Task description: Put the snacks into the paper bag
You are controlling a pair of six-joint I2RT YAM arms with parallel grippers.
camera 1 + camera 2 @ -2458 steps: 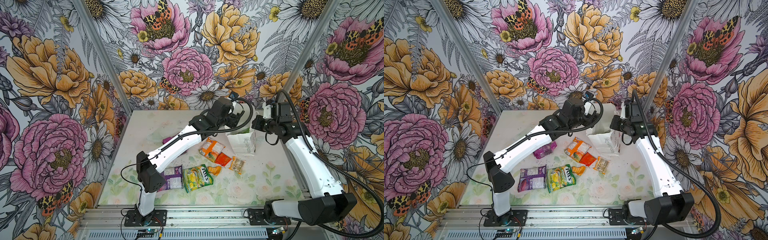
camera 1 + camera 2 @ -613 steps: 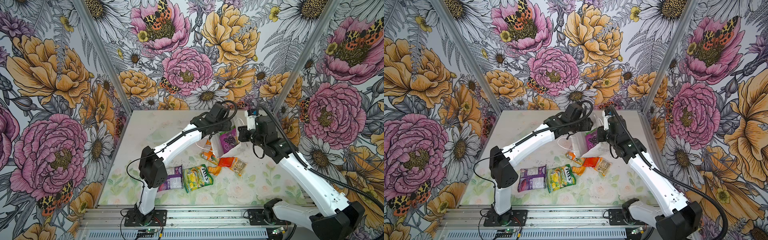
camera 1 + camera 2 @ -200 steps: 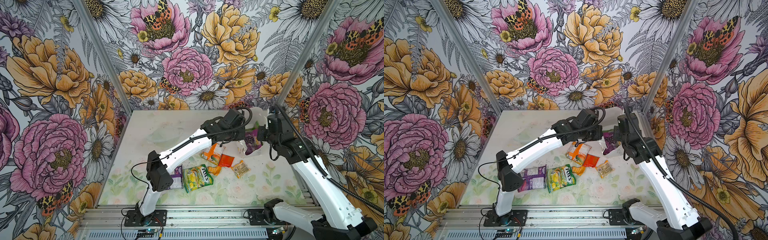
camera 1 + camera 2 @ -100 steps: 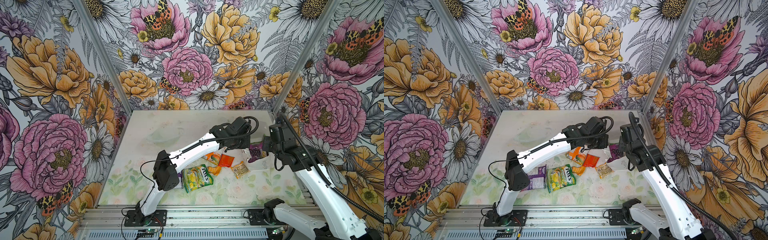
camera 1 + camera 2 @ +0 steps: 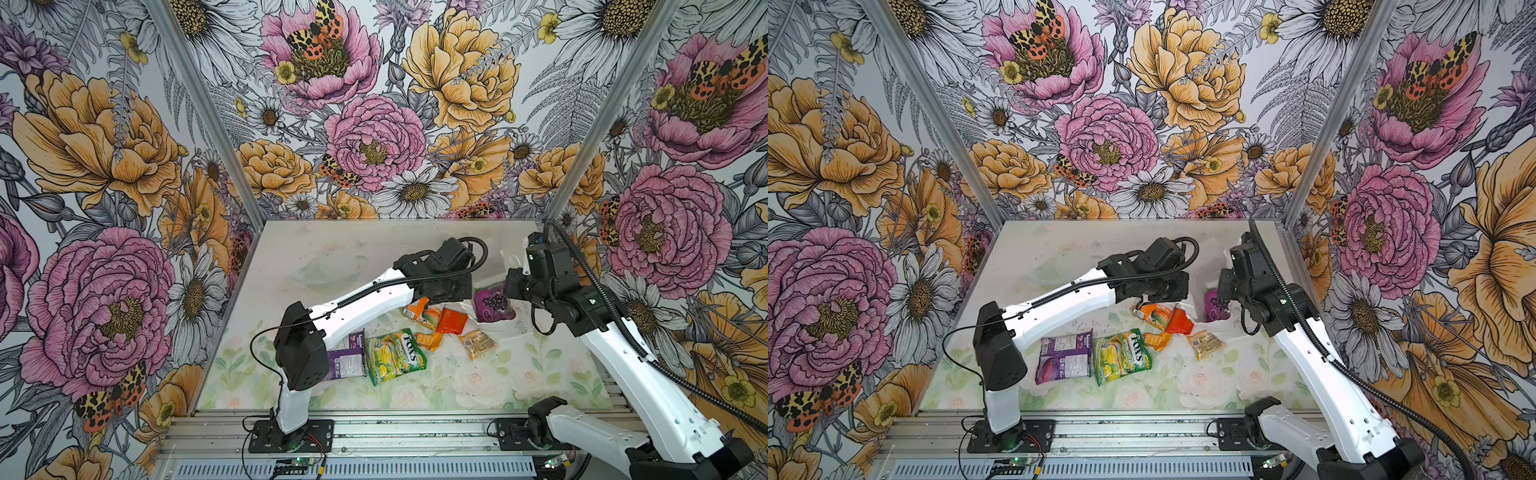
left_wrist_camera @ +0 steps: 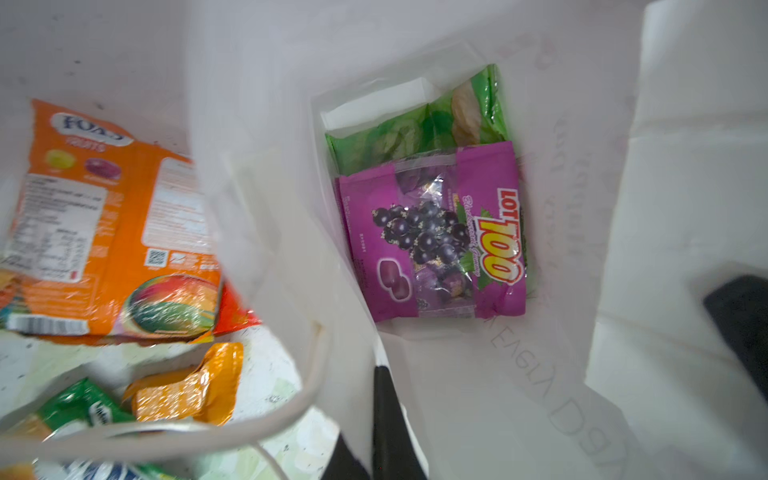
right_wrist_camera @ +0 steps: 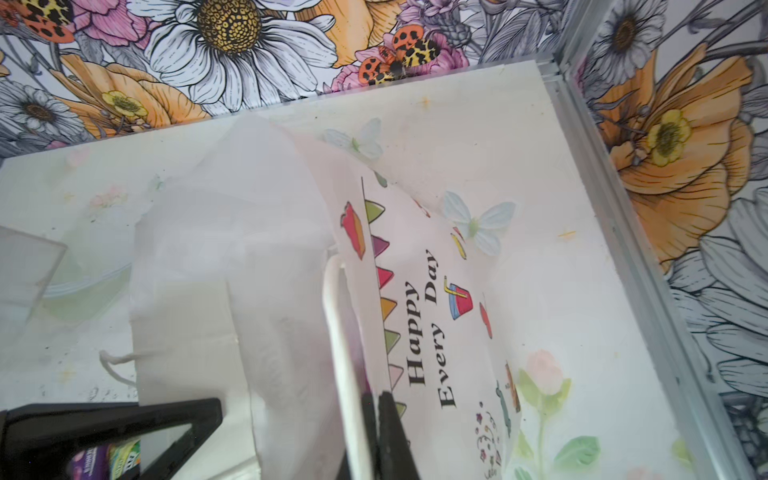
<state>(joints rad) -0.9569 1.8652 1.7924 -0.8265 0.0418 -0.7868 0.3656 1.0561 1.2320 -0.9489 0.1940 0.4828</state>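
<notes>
My left pincer (image 6: 370, 424) and right pincer (image 7: 376, 411) were clenched on the rim of the paper bag (image 7: 415, 332); the orange-white packet (image 5: 1152, 312) lay just left of it, nearer my left arm.

The paper bag (image 7: 432, 332) is white with dark "Happy Every Day" lettering and multicoloured bunting. Inside it, a purple packet (image 6: 432, 237) shows dark grapes and yellow-red lettering, over a green packet (image 6: 419, 133). On the pale, faintly flowered table (image 5: 457, 386) lie a green-yellow FOX'S packet (image 5: 395, 355), an orange-white packet (image 6: 104, 224), a second purple packet (image 5: 1064, 361), and a small packet (image 5: 478, 344), seemingly clear over tan contents.
</notes>
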